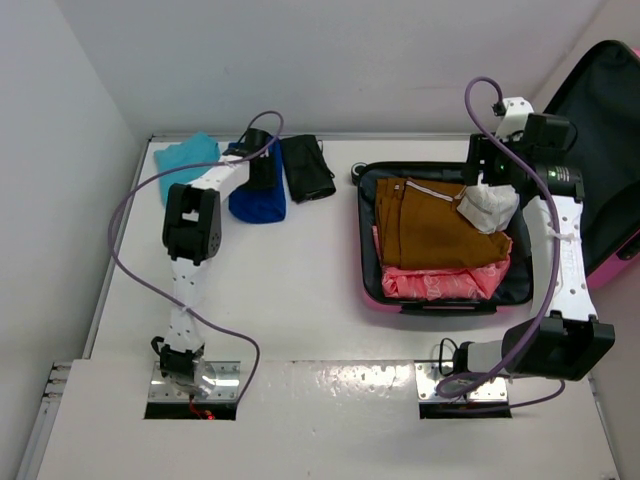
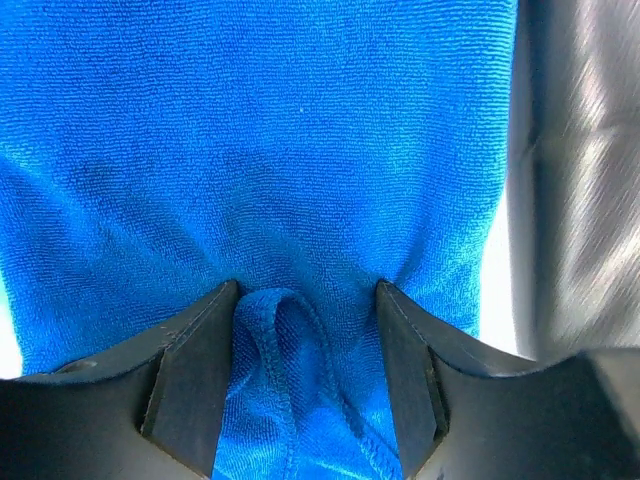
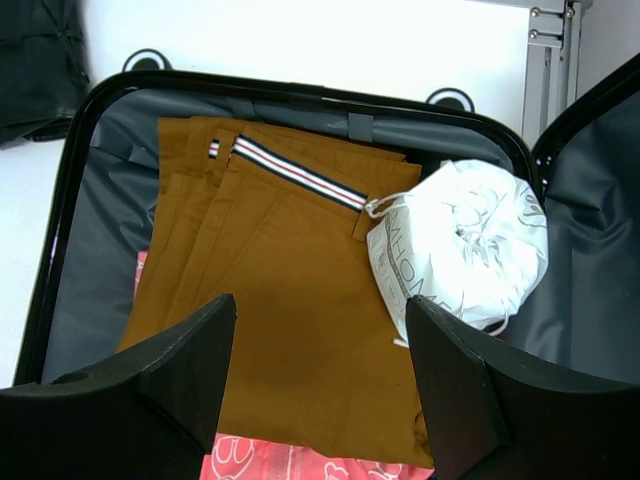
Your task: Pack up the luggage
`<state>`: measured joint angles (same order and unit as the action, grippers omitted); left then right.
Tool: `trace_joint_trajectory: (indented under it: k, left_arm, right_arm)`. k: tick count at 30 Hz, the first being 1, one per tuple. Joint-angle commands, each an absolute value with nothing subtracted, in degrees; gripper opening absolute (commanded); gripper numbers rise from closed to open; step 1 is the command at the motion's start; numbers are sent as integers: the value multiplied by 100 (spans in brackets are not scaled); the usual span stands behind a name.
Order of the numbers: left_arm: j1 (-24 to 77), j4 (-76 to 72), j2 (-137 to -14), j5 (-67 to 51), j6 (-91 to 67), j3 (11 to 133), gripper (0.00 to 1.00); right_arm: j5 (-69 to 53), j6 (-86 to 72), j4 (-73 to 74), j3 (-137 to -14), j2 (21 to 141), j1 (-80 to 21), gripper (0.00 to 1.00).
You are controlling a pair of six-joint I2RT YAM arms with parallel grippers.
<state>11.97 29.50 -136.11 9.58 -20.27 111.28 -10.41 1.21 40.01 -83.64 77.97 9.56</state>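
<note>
Left tool on blue cloth, right tool over the open luggage

The left tool presses into a blue cloth at the desk's far left, fingers apart astride a bunched fold. The pink luggage lies open at the right, holding brown trousers, a white pouch and a pink garment. The right tool hovers above, fingers apart, empty.

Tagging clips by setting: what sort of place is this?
Probably a lab test booth, not a home: bare white walls box in a white table, metal plates bolt two cabled robot arms to its near edge, and the pink luggage seems a prop.
</note>
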Motion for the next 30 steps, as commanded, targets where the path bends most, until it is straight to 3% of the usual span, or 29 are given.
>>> trace_joint_trajectory:
  k: [1,4,6,10,15,16,18,19,21,26,30]
  left_arm:
    - [1107,4253,-13536,97,-2197,10127,60]
    - [1107,4315,-13063,175,-2197,9459,66]
    - [1168,4315,-12877,499,-2259,9003,83]
    - [1310,4315,-12814,659,-2312,8666,84]
    - [1371,4254,-12867,572,-2251,8728,53]
    - [1371,4254,-12867,510,-2250,8728,36]
    - [1371,4202,-12719,352,-2250,8649,19]
    - [1371,4140,-12465,204,-2250,8561,7]
    - [1371,3641,-12008,202,-2250,8386,0]
    - [1660,1667,-9954,-929,-1900,7857,0]
    - [2293,1039,-9370,-1555,-1126,8067,0]
  right_arm:
    - [-1046,44,4034,-8666,7831,905,68]
    - [-1063,44,4096,-8666,7805,888,68]
    - [-1081,44,4096,-8640,7770,879,68]
    - [-1072,44,4034,-8490,7682,853,68]
    - [-1081,70,4043,-8587,7778,791,68]
    - [-1081,79,4034,-8604,7787,791,68]
    - [-1107,88,4043,-8604,7778,791,66]
    - [-1125,97,4034,-8604,7778,774,65]
    - [-1160,97,4008,-8543,7717,765,65]
    - [-1230,70,3920,-8262,7559,730,65]
    - [-1169,44,3841,-8034,7340,721,65]
